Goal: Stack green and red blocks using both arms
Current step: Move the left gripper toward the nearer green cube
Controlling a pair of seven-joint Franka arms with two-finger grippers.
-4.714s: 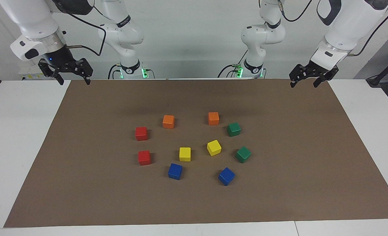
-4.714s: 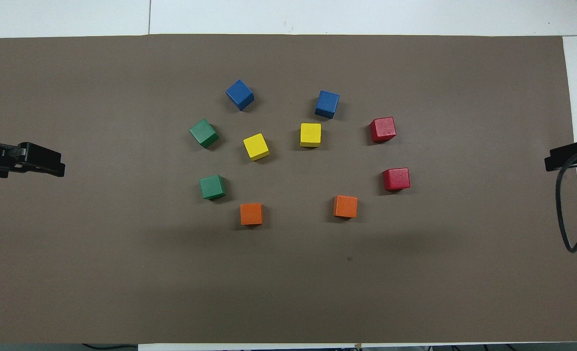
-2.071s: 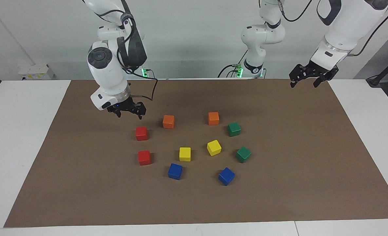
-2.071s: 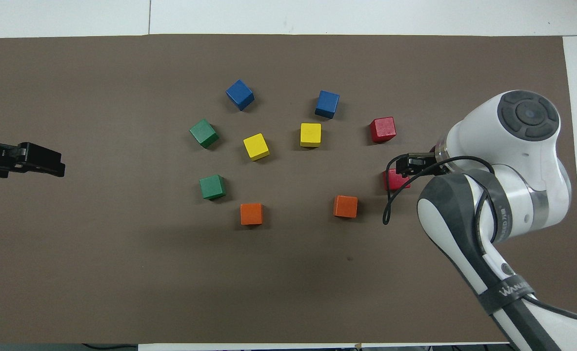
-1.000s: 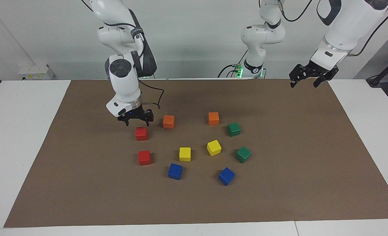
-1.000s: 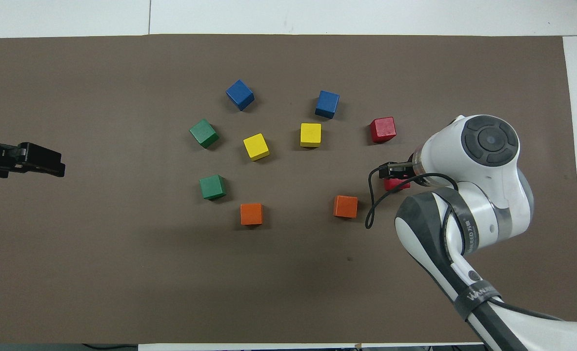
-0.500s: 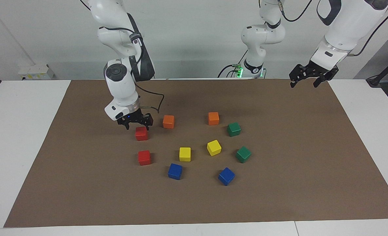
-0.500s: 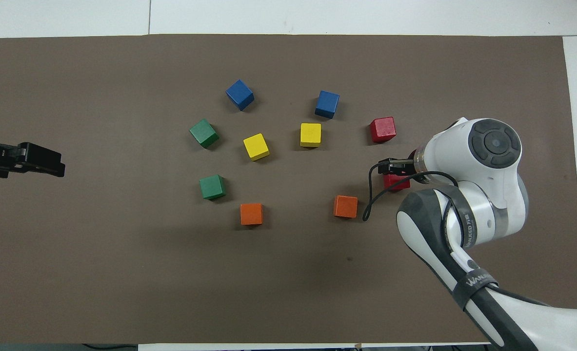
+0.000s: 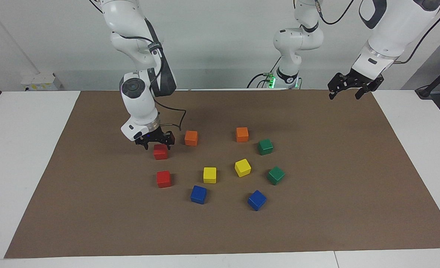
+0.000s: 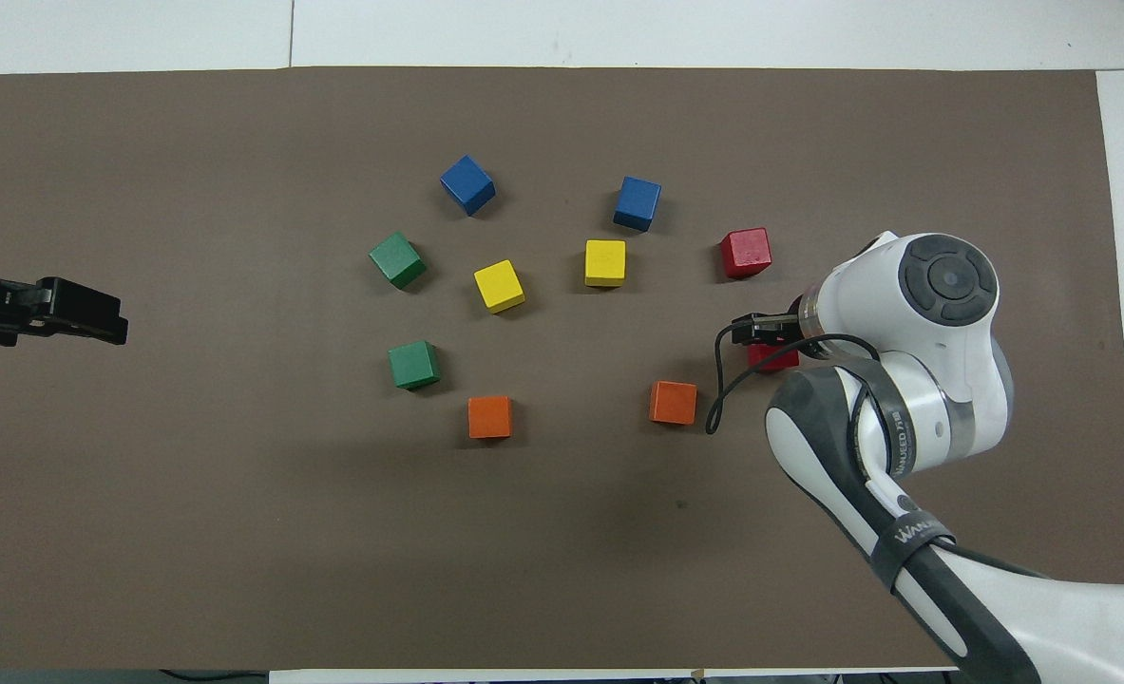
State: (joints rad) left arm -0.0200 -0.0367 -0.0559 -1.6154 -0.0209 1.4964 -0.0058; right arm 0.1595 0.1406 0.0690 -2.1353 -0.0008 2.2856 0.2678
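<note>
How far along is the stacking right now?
Nothing is stacked yet: both red blocks and both green blocks sit singly on the mat. The right end effector, open, is down over the red block nearer the robots. The left end effector waits open at the mat's edge.

The right arm (image 9: 138, 56) reaches down from its base, its forearm nearly upright and its wrist bent toward the table, so that the right gripper (image 9: 157, 147) hangs low with its fingers spread and pointing down. The left arm (image 9: 387, 29) waits at its own end of the table, folded back. The left gripper (image 9: 344, 95) is held up in the air with its fingers apart.
</note>
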